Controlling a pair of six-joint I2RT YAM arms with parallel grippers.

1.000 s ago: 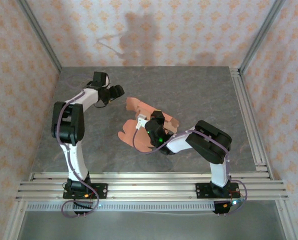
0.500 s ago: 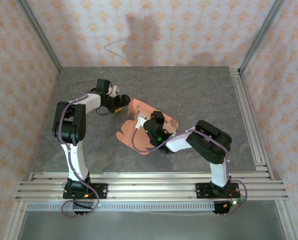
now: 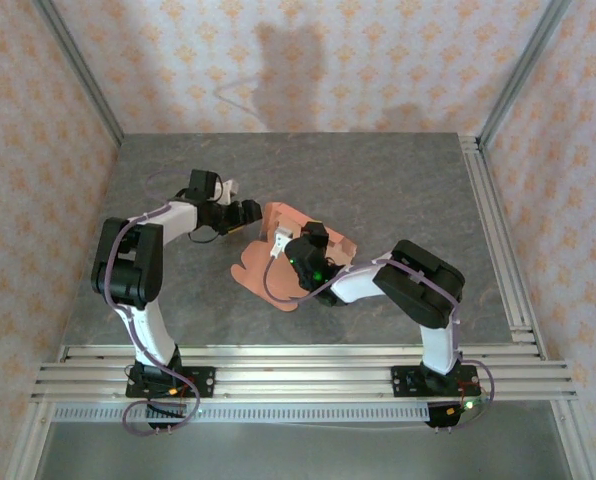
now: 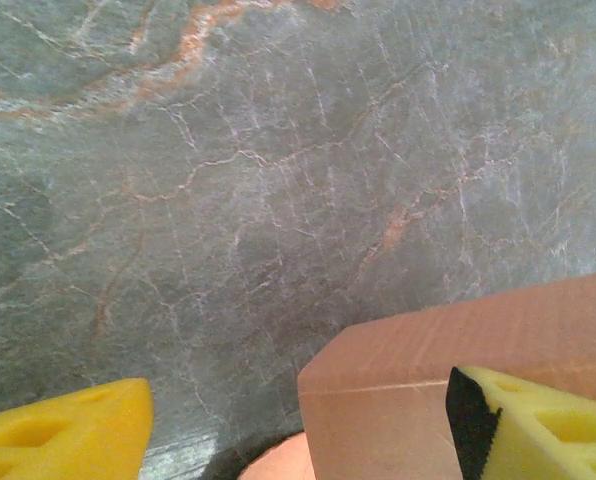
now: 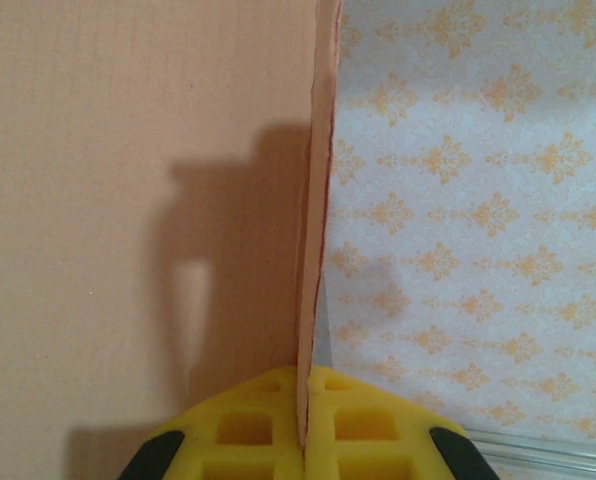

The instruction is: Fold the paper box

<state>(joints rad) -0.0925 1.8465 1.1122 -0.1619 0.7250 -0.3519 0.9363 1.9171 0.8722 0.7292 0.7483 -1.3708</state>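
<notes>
Box lies mid-tabletop, partly folded, one panel upright. Patterned walls on three sides. Right gripper clenched on that panel's edge, arm bent low. Left gripper released, jaws wide at the box's far-left corner, forearm angled inward.

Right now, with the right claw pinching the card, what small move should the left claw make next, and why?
Probably move the left claw further right, to the paper box flap: its jaws stand open just short of the flap's corner, while the right claw is shut on another panel.
</notes>
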